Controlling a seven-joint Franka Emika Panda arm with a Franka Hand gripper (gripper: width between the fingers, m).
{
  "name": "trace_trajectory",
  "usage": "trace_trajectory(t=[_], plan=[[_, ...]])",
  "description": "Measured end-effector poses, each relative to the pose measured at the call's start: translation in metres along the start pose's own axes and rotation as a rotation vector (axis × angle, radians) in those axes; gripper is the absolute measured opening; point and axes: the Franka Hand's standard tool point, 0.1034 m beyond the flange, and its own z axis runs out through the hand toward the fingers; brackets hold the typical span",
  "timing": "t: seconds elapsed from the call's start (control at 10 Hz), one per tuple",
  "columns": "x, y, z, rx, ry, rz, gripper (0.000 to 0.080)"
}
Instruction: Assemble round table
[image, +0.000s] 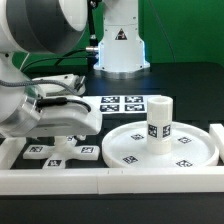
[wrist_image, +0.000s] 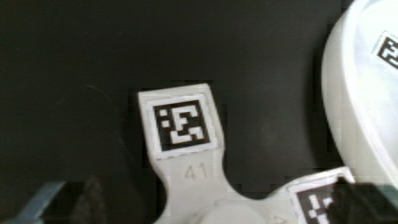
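Green wall (image: 185, 25) at the back, black table (image: 190, 88) out front, and the arm's white pedestal (image: 120, 45) sits at the far edge. The arm (image: 40, 45) itself fills the exterior view's left and blocks a great deal: it hides the claw's fingertips from this side, and part of the marker board (image: 122, 103) slips behind it too.

Under that bulk lies the cross-shaped base (image: 84, 152), flat on the table, its tagged arms poking out while only the top of its hub is covered. On the exterior view's right, the round disc (image: 205, 150) lies flat and the short cylinder leg (image: 160, 118) stands upright on it, near the centre, tags facing us. A long white rail (image: 100, 182) runs along the near edge and is cut off by the frame.

Over to the wrist view: one tagged arm of the base runs away from the camera, with a second arm only partly in shot. The disc's rim curves in at the side, just beside the base but apart from it. The claw (wrist_image: 217, 198) is released, with dark fingers (wrist_image: 63, 200) spread wide on either side of the base's hub. Black table shows between one finger and the plastic. The other finger is barely in frame, so contact there is too hard to call.
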Motion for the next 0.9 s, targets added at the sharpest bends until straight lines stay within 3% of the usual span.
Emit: trace_trajectory(t=[0.1,0.3,0.4,0.6,0.9], plan=[[0.0,0.0,0.0,0.0,0.0,0.0,0.052],[0.0,0.0,0.0,0.0,0.0,0.0,0.024],[-0.001,0.0,0.0,0.0,-0.003,0.0,0.0186],[-0.009,0.0,0.006,0.004,-0.021,0.005,0.0186],[-0.045,-0.002,0.019,0.015,-0.047,0.001,0.0186]])
